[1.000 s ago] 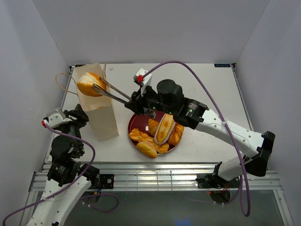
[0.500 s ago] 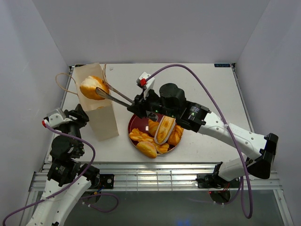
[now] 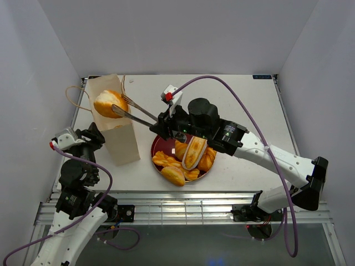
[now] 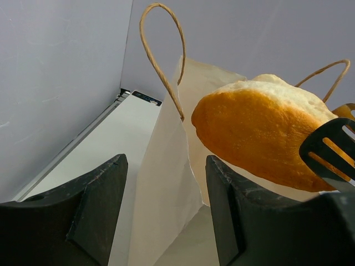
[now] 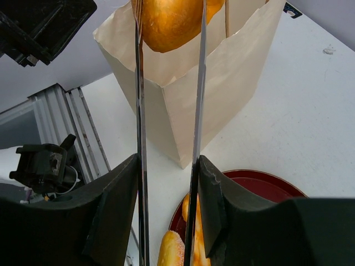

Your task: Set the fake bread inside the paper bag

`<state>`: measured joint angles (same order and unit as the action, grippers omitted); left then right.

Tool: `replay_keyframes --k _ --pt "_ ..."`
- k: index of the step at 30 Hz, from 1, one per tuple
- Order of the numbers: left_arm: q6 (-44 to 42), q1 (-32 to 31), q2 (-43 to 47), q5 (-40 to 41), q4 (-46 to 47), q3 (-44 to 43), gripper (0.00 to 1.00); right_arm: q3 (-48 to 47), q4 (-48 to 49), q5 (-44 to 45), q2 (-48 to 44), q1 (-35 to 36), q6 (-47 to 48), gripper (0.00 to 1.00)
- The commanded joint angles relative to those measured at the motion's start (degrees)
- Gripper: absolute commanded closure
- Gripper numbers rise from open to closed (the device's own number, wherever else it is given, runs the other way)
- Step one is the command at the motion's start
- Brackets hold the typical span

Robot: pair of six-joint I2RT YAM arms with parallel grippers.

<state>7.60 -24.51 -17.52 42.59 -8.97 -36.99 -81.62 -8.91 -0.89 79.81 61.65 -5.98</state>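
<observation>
My right gripper [image 3: 161, 123] is shut on a pair of metal tongs [image 3: 136, 113]. The tongs clamp a thick round golden bun [image 3: 108, 102] just above the open mouth of the pale beige paper bag [image 3: 121, 141]. The right wrist view shows the bun [image 5: 172, 22] between the tong blades [image 5: 140, 138] over the bag [image 5: 194, 100]. My left gripper [image 3: 91, 136] is open and empty beside the bag's left wall; its view shows the bag [image 4: 166, 177] between the jaws and the bun [image 4: 260, 133] above. Several more breads [image 3: 186, 158] lie on a dark red plate [image 3: 157, 145].
The bag's thin string handles [image 4: 161, 61] stick up at its mouth. The plate [image 5: 260, 185] lies right of the bag, under the right arm. White walls close in the table on three sides. The metal rail runs along the near edge.
The right arm has shifted slightly, carrying the bun in the tongs a little right and nearer over the bag's mouth. The left arm has not moved.
</observation>
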Motion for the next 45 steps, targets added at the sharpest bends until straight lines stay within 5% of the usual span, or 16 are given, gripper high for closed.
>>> replay_keyframes --k 1,35,45 --pt "0.31 -0.36 -0.32 -0.75 0.01 0.34 0.31 -0.64 4.69 -0.43 -1.85 0.32 -0.26 0.51" --pt "0.05 -0.80 -0.23 -0.40 0.01 0.43 0.31 -1.00 3.64 -4.04 -6.86 0.32 -1.58 0.47" --pt "0.05 -0.80 -0.06 -0.66 0.01 0.34 0.31 9.37 -0.75 5.09 -17.66 0.32 -4.30 0.48"
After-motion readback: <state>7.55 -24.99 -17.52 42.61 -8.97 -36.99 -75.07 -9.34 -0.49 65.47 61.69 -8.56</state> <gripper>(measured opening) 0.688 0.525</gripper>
